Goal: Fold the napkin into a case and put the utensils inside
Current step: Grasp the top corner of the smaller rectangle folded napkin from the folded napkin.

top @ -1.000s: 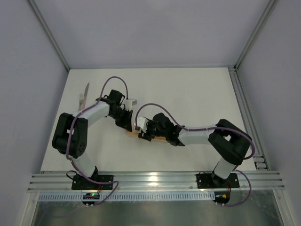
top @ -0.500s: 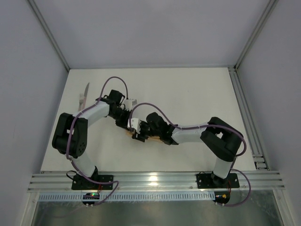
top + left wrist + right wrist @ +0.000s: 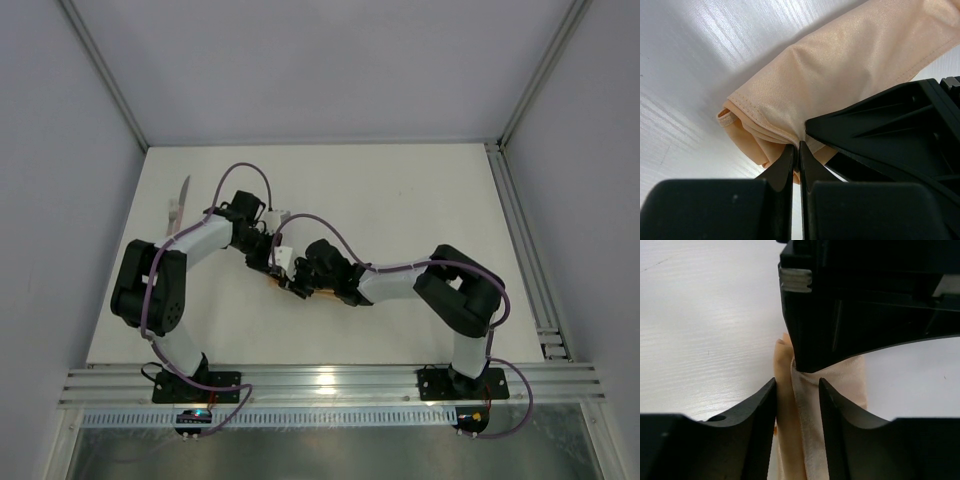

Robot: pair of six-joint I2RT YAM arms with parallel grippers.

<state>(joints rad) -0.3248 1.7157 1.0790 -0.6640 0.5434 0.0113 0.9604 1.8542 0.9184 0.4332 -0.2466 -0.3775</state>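
Peach napkin (image 3: 840, 65), folded. Left gripper (image 3: 798, 150) pinched tight on its edge; right gripper (image 3: 797, 385) parted, straddling a fold.

The left arm (image 3: 200, 240) rises from its base, elbow jutting out to the left, forearm slanting right toward the middle. The left hand (image 3: 798, 145) sits low, its fingers pressed tip to tip on an edge of the napkin (image 3: 850, 65) (no gap shows between them). The right arm (image 3: 400, 285) doubles back over its base, forearm stretched leftward. The right hand (image 3: 797, 382) points leftward at a shallow slant just beside the left one, fingers parted.
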